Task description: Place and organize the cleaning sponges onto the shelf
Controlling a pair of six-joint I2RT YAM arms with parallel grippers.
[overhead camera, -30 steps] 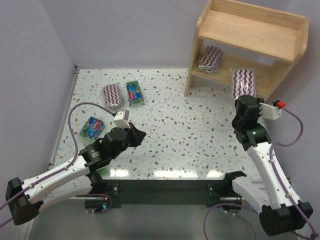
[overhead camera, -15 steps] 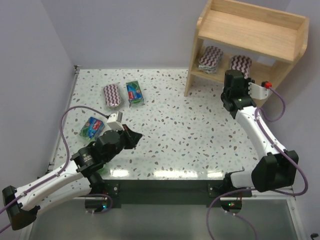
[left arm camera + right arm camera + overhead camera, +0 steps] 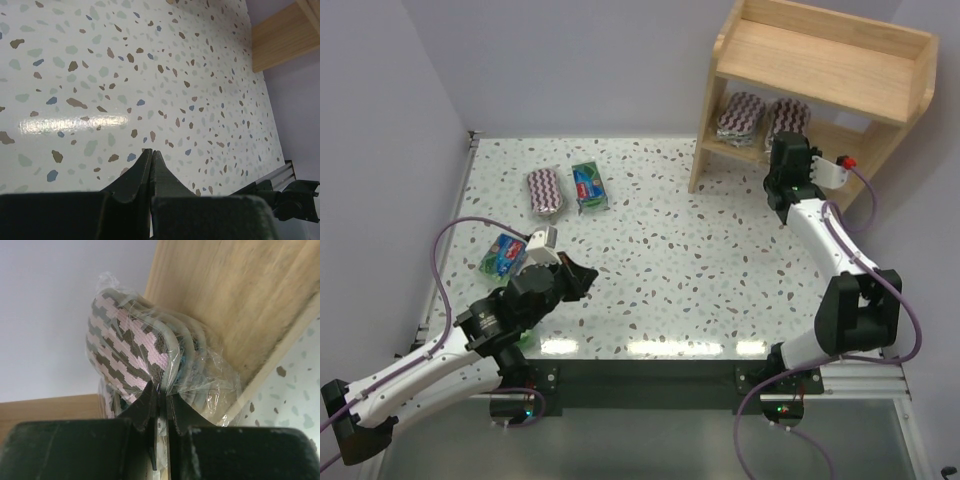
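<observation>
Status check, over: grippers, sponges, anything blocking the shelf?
Left gripper shut, empty, over table. Right gripper shut on striped pack at shelf lower tier, beside stored pack. No obstruction visible.

shelf point(image 3: 820, 55) cropped at top, sponge labels point(image 3: 586, 185) unreadable

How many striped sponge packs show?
3. First pack on the table; second pack on the shelf's lower tier; third pack beside it, pinched by the right gripper.
</observation>
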